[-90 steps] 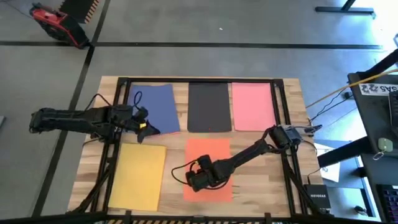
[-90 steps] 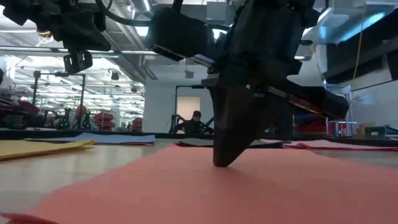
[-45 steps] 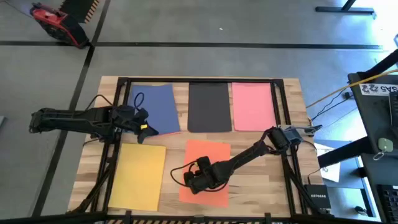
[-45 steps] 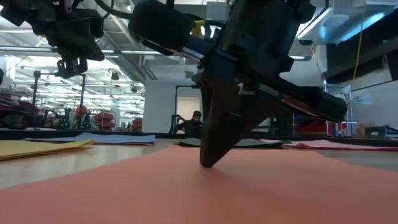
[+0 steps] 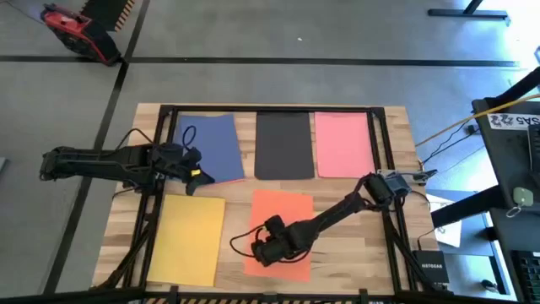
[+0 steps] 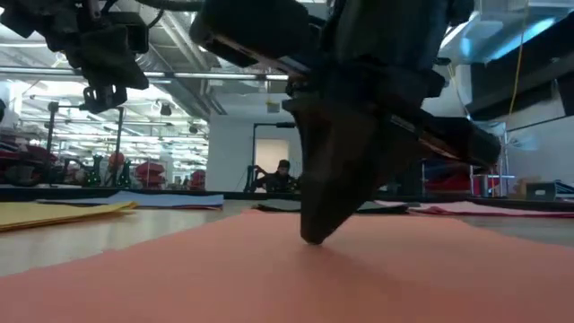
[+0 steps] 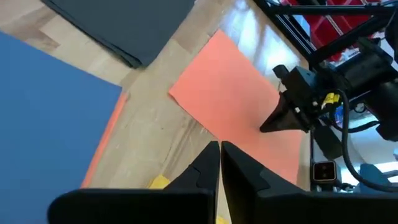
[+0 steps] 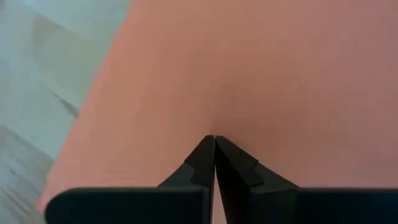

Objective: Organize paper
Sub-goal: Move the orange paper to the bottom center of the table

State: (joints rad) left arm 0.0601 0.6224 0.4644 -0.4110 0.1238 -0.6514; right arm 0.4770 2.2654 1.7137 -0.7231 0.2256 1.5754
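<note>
Five sheets lie flat on the wooden table (image 5: 392, 253). Far row, in the high view from left to right: blue sheet (image 5: 208, 148), black sheet (image 5: 283, 145), pink sheet (image 5: 342, 144), side by side with narrow gaps. Near row: yellow sheet (image 5: 187, 240) below the blue one, and orange sheet (image 5: 285, 211) below the black one, lying slightly askew to the table edge.

Right gripper (image 5: 263, 251): lowered onto the near left part of the orange sheet, fingers pressed together into a single point, nothing between them. In the low view its tip (image 6: 313, 237) touches the sheet's surface; the right wrist view shows the closed fingers (image 8: 215, 163) resting on plain orange paper close to one edge, with bare wood beside it.

Left gripper (image 5: 201, 176): held above the table at the near edge of the blue sheet, clear of the surface in the low view (image 6: 100, 94). Its fingers (image 7: 219, 163) are likewise closed together and hold nothing; beyond them its wrist view shows the blue, black and orange sheets.

A person (image 6: 282, 177) sits in the room beyond the table.
</note>
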